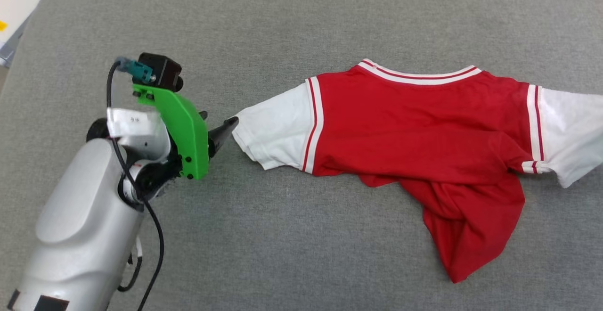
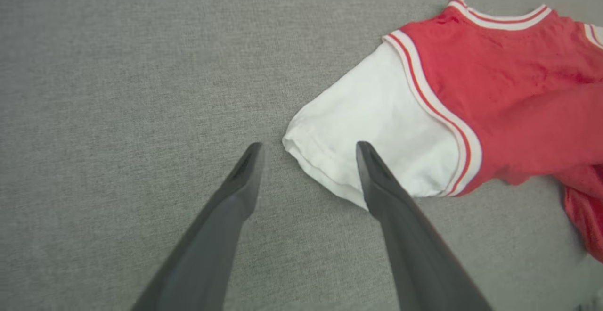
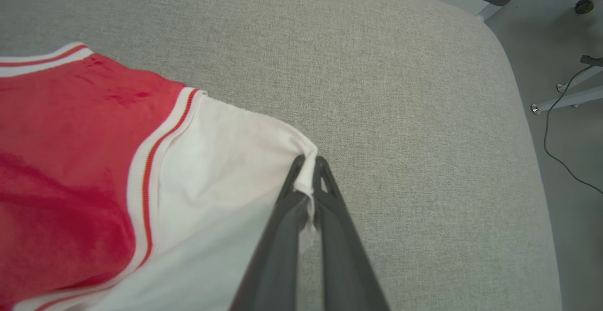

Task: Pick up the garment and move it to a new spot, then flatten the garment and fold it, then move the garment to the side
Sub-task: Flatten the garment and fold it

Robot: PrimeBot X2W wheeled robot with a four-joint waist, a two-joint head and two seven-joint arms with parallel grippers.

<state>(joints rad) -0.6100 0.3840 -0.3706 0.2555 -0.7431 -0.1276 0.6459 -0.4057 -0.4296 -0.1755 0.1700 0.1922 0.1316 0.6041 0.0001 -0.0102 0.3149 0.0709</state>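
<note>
The garment [image 1: 424, 127] is a red jersey with white sleeves and striped trim, lying rumpled across the grey table, collar toward the far side, its lower part bunched at the front right. My left gripper [image 2: 308, 153] is open just above the table, its two fingers straddling the edge of the left white sleeve [image 2: 372, 127]; in the head view its dark fingertip [image 1: 227, 128] nearly touches that sleeve [image 1: 278, 129]. My right gripper [image 3: 308, 165] is shut on the edge of the other white sleeve [image 3: 221, 160], a fold of cloth pinched between its tips.
The grey fabric-covered table [image 1: 282, 235] spreads all around the jersey. Its rounded right edge [image 3: 532, 127] drops to a floor with metal legs and a cable [image 3: 560, 127]. A pale surface [image 1: 19, 0] lies beyond the far left corner.
</note>
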